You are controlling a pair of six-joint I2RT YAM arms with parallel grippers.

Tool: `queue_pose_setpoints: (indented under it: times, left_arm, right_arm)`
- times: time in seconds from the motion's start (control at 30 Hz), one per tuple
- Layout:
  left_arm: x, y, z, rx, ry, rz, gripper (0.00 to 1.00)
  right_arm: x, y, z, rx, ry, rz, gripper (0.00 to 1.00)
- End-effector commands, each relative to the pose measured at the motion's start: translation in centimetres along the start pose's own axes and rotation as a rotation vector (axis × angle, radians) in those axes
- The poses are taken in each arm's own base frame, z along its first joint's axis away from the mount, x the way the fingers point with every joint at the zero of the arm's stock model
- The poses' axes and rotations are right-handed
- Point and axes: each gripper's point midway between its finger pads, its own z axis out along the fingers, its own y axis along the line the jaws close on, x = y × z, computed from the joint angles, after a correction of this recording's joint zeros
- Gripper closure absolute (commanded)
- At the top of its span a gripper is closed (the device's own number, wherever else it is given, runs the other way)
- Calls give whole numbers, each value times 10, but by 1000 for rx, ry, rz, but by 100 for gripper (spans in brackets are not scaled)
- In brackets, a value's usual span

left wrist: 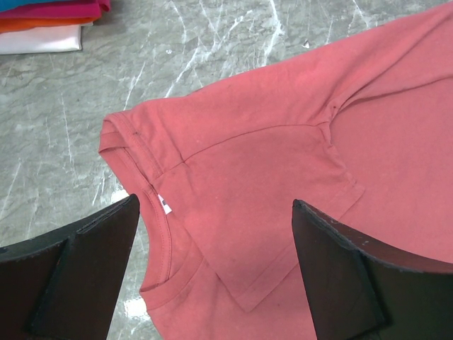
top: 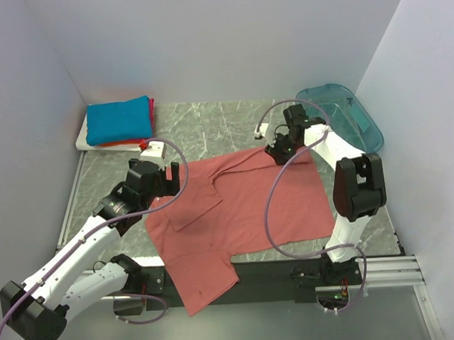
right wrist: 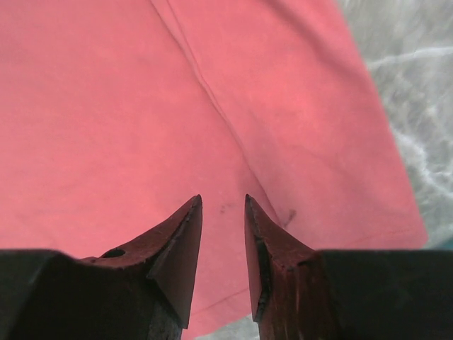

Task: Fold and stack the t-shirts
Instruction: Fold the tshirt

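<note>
Starting at your left gripper [left wrist: 216,205], you find its two fingers spread wide with nothing between them, hanging over the collar [left wrist: 159,212] and the shoulder of the salmon-pink t-shirt [left wrist: 283,177]. A short sleeve [left wrist: 269,212] lies folded in over the chest just under that gap. Your right gripper [right wrist: 223,202] has its fingertips parted by only a narrow slit. No cloth is pinched there, and the pink fabric shows through the slit below. In the top view that gripper sits at the shirt's far right corner, near the edge where the cloth meets the bare table [top: 210,126]. The shirt itself is spread across the middle of the grey marbled table, between the two arms. Its collar end points left toward your left gripper. One part of it droops over the near edge of the table, in front of the arm bases. Further out, in the far left corner, well apart from the pink shirt, you have the folded stack. The bright blue t-shirt [top: 119,119] lies on top, a red one [top: 151,105] peeks out beneath it, and a white one [top: 84,138] is at the bottom. In the far right corner, just beyond your right arm, the translucent teal bin [top: 344,110] stands tilted against the wall.
</note>
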Motion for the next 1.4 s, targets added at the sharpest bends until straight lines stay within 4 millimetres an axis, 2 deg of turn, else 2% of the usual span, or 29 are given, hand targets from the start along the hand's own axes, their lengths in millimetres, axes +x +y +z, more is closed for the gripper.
queue_pose_setpoints:
  times: [0.0, 0.2, 0.5, 0.87, 1.13, 1.23, 1.27, 1.37]
  left_arm:
    - [-10, -3, -2, 19, -38, -25, 6]
    - [-10, -3, -2, 18, -40, -27, 6]
    - [-10, -3, -2, 21, -37, -27, 6]
    - [-9, -4, -1, 21, -31, -25, 6]
    - [-10, -4, -2, 22, -36, -26, 6]
    - [-9, -5, -1, 25, -32, -24, 6]
    - [-9, -4, -1, 24, -32, -25, 6]
    - [-9, -4, -2, 24, -34, -25, 6]
  right_arm:
    - [27, -24, 13, 106, 107, -68, 62]
    - [58, -48, 12, 147, 180, -35, 60]
    - [89, -72, 6, 181, 258, -29, 57]
    - [94, -86, 12, 184, 298, -34, 56]
    - [104, -80, 20, 151, 326, -28, 67]
    - [105, -78, 19, 143, 329, -24, 75]
    - [103, -79, 17, 147, 326, -27, 83]
    - [102, -80, 12, 154, 324, -26, 92]
